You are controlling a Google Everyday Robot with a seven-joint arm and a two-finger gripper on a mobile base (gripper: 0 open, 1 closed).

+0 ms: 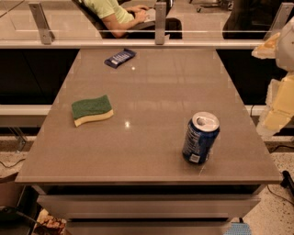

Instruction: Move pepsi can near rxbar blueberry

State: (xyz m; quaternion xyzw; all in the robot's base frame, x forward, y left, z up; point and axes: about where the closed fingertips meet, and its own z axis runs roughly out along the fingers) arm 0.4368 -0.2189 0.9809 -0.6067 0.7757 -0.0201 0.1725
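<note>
The pepsi can (200,137), dark blue with a silver top, stands upright on the grey-brown table (151,92) near its front right. The rxbar blueberry (119,58), a small flat navy bar with white lettering, lies just left of the table's centre near the back edge. The can and the bar are far apart. My gripper (278,106) shows as cream and white parts at the right edge of the camera view, off the table's right side, to the right of the can and apart from it.
A green-and-yellow sponge (92,110) lies on the left of the table. A glass barrier with metal posts (160,23) runs along the back edge, with a seated person (115,13) behind it. Cables lie on the floor on both sides.
</note>
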